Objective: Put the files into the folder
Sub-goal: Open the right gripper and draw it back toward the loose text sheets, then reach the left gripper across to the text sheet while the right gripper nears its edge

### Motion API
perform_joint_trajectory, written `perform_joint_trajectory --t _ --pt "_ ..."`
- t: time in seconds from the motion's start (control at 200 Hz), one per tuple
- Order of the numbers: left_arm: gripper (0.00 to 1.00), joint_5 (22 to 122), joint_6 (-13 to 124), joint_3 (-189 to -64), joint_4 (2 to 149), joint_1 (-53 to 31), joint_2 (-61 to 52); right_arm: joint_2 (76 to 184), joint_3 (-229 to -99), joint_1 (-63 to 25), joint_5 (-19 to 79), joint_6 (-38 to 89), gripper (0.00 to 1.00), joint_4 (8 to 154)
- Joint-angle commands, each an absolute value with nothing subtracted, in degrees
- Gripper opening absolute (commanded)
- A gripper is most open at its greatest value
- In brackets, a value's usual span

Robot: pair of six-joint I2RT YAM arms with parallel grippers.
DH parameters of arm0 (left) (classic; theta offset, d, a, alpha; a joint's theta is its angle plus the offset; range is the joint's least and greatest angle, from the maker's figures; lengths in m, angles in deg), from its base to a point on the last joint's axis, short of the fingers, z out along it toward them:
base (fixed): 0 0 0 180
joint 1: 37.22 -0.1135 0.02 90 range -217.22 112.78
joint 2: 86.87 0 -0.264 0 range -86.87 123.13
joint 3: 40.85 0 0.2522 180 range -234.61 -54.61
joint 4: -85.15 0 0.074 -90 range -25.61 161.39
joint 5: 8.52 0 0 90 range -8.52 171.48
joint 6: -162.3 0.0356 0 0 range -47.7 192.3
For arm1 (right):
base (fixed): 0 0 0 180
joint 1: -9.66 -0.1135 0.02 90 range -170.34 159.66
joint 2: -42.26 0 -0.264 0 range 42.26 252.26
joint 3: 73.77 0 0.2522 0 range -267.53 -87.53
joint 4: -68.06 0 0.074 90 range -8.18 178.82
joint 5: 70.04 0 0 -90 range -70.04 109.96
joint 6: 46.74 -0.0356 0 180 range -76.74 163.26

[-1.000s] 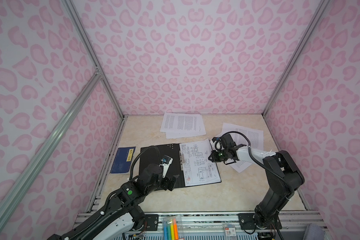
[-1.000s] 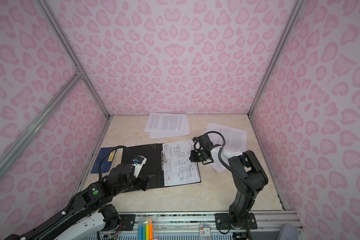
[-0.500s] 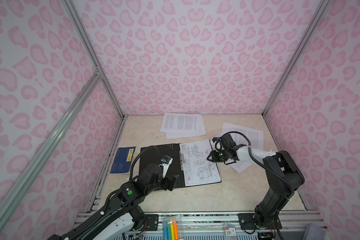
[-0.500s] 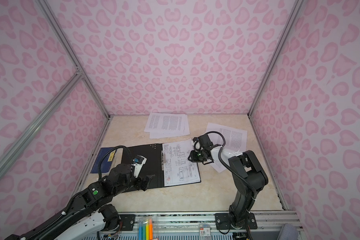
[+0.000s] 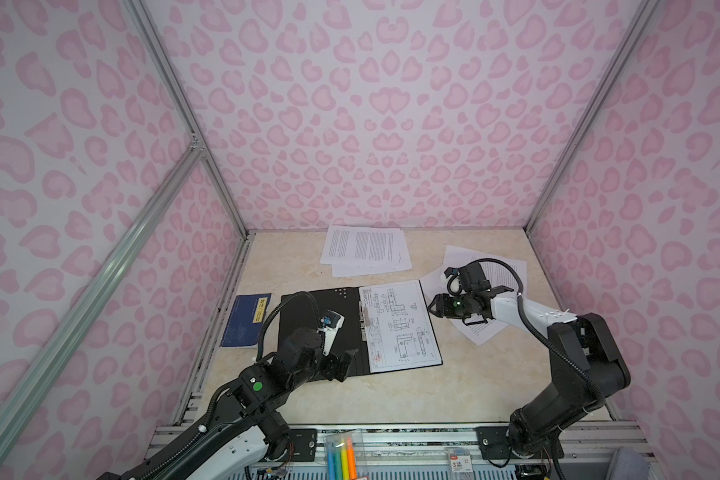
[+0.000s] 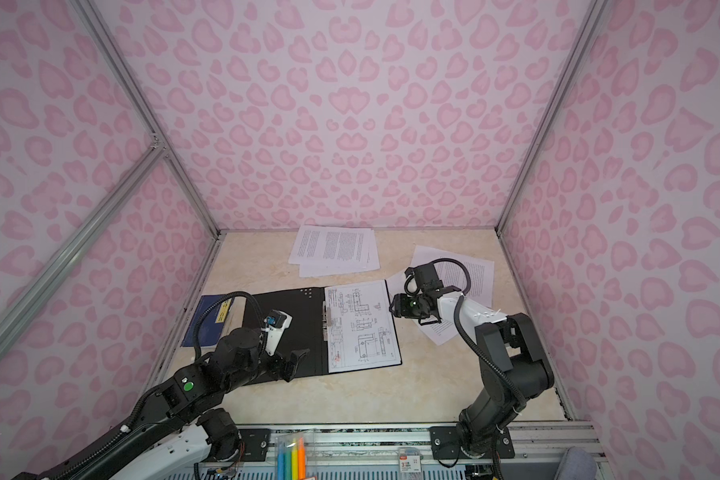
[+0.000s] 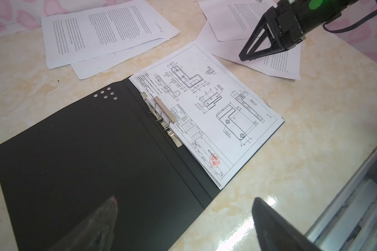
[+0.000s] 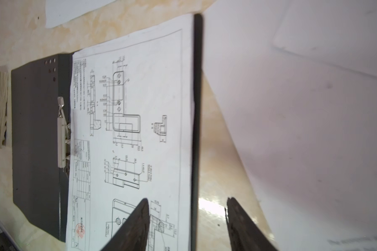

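Note:
The folder (image 5: 316, 316) lies open in the middle of the table, black inside up, in both top views (image 6: 283, 320). A file with line drawings (image 5: 395, 324) lies flat on its right half beside the metal clip (image 7: 161, 113). More files with text lie at the back (image 5: 364, 249) and at the right (image 5: 481, 330) under my right arm. My right gripper (image 5: 431, 305) is open and empty at the folder's right edge (image 8: 197, 108); in its wrist view (image 8: 188, 199) one finger is over the drawing file (image 8: 139, 108), the other over bare table. My left gripper (image 7: 184, 198) stands open over the folder's near corner.
A dark blue booklet with a yellow label (image 5: 246, 320) lies left of the folder by the wall. A metal rail (image 5: 391, 432) runs along the front edge, with a pack of coloured markers (image 5: 341, 457) on it. Pink patterned walls close in three sides.
My right gripper's jaws have gone from shut to open at the folder's right edge. The drawing file lies flat in the folder. The left arm has not moved.

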State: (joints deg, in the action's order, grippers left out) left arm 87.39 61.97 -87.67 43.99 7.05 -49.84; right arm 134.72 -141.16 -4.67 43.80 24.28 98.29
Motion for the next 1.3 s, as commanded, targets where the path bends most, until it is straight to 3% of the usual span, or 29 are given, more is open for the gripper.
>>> perform_joint_trajectory --t 0.0,0.29,0.745,0.885,1.115,1.195,1.295 --pt "0.98 86.0 61.5 -87.9 45.1 7.0 -50.0 132.4 -139.2 0.2 41.5 21.5 0.59 100.1" --pt "0.98 84.4 58.2 -89.8 43.9 6.9 -48.1 130.6 -133.5 11.6 39.5 15.7 0.60 97.1" --pt "0.98 86.7 56.3 -89.2 44.9 6.9 -49.5 128.7 -124.5 11.4 41.4 8.6 0.59 92.4" --pt "0.98 86.0 55.0 -89.2 46.7 6.9 -47.9 123.7 -120.4 6.1 39.1 4.4 0.59 91.5" --pt "0.98 81.1 49.8 -92.1 54.1 7.0 -36.3 115.9 -120.6 -1.3 37.1 -0.1 0.61 92.4" --pt "0.98 77.6 47.9 -95.0 57.6 7.1 -29.4 115.5 -124.2 0.5 32.7 3.6 0.64 96.0" --pt "0.99 74.5 45.4 -100.8 61.9 8.5 -18.5 118.7 -128.6 6.8 35.6 9.2 0.68 97.9"
